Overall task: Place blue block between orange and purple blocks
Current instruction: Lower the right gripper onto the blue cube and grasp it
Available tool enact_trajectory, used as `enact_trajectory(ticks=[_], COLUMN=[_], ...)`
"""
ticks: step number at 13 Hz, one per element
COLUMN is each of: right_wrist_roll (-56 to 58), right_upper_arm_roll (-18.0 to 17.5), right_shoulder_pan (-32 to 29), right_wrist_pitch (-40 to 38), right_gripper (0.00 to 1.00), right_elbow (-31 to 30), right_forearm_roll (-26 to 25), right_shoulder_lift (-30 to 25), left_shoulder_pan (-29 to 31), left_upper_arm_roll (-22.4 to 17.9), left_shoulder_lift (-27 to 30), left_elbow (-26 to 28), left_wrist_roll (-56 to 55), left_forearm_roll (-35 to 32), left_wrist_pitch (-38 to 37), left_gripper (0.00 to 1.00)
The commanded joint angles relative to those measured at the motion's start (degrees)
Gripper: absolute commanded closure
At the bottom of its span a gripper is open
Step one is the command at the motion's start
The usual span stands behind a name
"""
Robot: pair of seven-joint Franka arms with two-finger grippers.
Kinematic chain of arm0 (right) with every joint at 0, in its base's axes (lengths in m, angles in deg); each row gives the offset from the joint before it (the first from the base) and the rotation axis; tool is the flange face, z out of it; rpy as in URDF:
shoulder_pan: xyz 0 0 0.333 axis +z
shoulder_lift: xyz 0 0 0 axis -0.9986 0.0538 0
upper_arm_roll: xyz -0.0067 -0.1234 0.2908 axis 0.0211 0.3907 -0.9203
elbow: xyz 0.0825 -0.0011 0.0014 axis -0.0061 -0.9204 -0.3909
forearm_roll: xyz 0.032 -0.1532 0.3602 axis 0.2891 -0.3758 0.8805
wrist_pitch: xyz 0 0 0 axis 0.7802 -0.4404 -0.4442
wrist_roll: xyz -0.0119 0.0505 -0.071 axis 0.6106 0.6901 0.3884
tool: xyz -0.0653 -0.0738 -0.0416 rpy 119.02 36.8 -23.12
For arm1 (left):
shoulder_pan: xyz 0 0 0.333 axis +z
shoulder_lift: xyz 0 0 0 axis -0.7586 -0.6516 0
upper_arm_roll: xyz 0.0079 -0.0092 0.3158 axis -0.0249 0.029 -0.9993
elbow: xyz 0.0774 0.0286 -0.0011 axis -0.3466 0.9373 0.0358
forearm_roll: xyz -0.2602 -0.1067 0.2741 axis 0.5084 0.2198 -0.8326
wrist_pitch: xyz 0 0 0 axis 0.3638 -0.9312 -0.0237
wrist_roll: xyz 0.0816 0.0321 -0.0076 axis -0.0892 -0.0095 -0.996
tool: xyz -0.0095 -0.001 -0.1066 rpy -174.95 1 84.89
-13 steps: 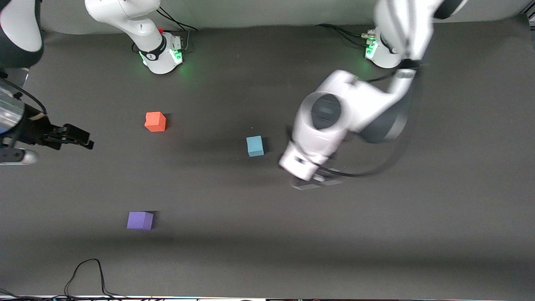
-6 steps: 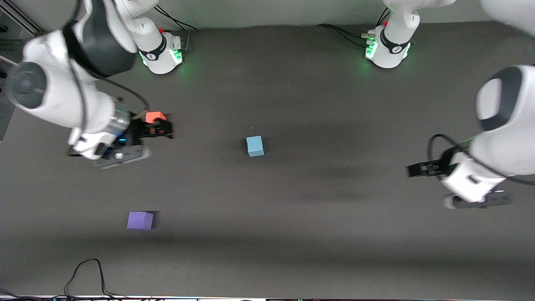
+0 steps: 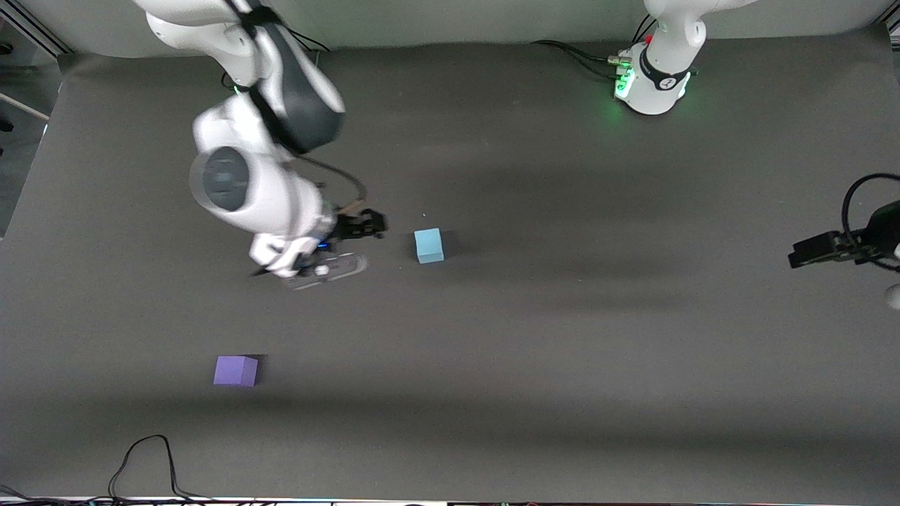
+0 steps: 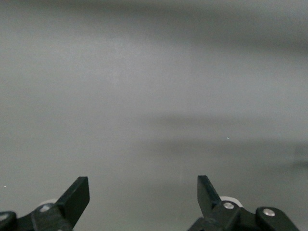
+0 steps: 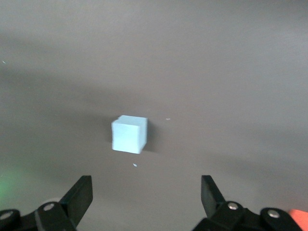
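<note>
Blue block on table just beside spread right gripper.

Even, dim overhead light leaves soft, wide shadow bands across the dark table. The right arm is smeared by motion blur at ten o'clock in the front view. Both wrist views are soft and hazy; green glow tints the arm bases at twelve o'clock.

My right arm covers the small matte orange-red cube in the front view; only its corner shows at my right wrist view's edge. My left gripper sits half cropped.
</note>
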Motion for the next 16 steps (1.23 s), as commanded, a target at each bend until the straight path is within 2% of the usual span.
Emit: enact_trajectory(ticks=[1,3,5,8,16], right_wrist_roll=[-3.05,-5.76,-9.28,-10.53,-15.54], right_upper_arm_roll=[0.91,0.91,1.00,0.91,0.74], right_shoulder_pan=[5.48,8.65,9.89,10.16,13.06], right_wrist_pitch=[9.71,19.31,20.58,24.60,31.65], right_gripper=[0.00,0.00,0.00,0.00,0.00], right_elbow=[-5.16,-12.12,-13.29,-16.00,-17.16], right_forearm_roll=[0.56,0.74,0.74,1.00,1.44], right_shoulder_lift=[3.24,3.50,4.91,5.79,10.45], left_shoulder_pan=[-0.10,-0.01,-0.53,-9.74,-10.29], left_upper_arm_roll=[0.31,0.22,-0.91,-10.30,-10.86], left_shoulder_lift=[7.97,10.62,12.73,14.23,13.79], left_elbow=[9.42,11.47,12.95,14.20,13.49], left_wrist_roll=[0.46,0.46,0.64,0.64,3.98], left_forearm_roll=[-0.12,-0.12,0.40,0.76,0.67], left_wrist_pitch=[3.08,3.36,3.79,4.06,3.36], left_gripper=[0.00,0.00,0.00,0.00,0.00])
